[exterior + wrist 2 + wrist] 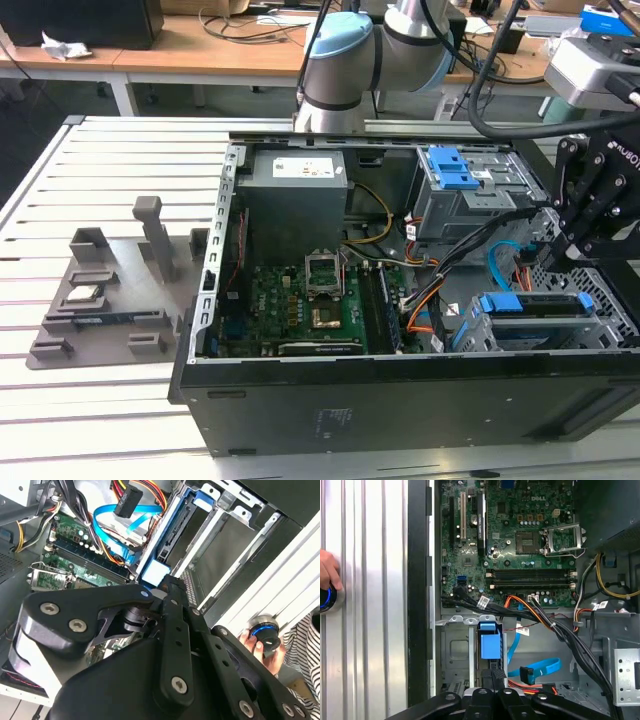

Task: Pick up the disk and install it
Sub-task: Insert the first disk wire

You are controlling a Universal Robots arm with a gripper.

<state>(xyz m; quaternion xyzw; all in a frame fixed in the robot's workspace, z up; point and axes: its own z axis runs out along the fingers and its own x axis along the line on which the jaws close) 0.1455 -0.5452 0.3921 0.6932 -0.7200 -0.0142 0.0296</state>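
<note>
The disk [530, 303] stands on edge in the drive cage at the exterior view's right end of the open computer case, its blue carrier facing up. In the first wrist view the blue carrier end [489, 642] sits in the grey metal bay. The second wrist view shows the same blue end [156, 572]. My black gripper [553, 262] hangs just above that end. Its fingertips look shut, tips [495, 673] a little clear of the carrier, gripper [167, 582] not touching it. It does not press on the disk.
A blue latch piece with a grey cage [450, 168] sits behind. Blue and orange cables [535, 667] run beside the bay, next to the motherboard [300, 300]. A grey fixture plate [110, 310] lies at the exterior view's left. A hand [257, 647] rests on a blue-lit knob [265, 630].
</note>
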